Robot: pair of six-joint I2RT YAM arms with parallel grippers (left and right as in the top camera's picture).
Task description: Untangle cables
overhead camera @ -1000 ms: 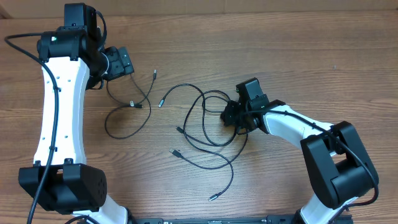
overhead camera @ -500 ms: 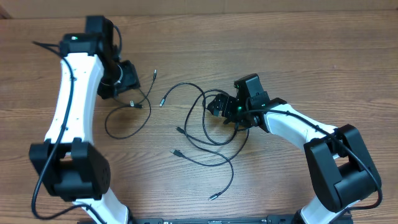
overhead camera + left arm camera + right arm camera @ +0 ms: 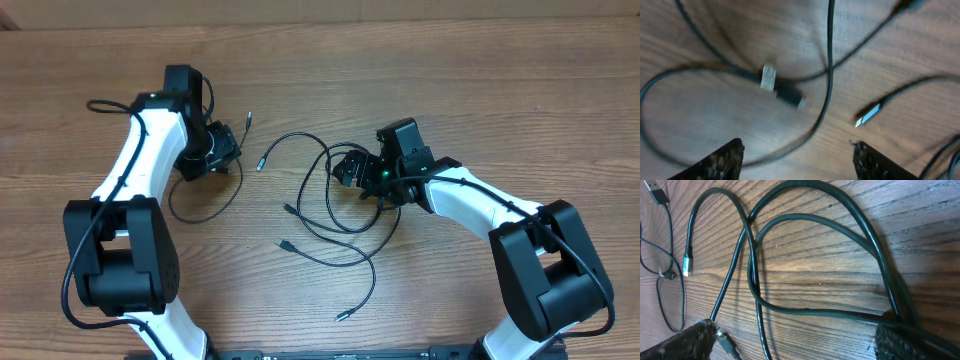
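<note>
Nearest the arms' bases, a silvery-tipped plug end trails off the thin black cables, which lie in loose overlapping loops midway across the brown wooden surface. Just past that, the right gripper hovers over the loops' far edge, fingers spread wide, gripping nothing. Over left, the left gripper sits above a separate thin black cord, fingers apart too, empty.
</note>
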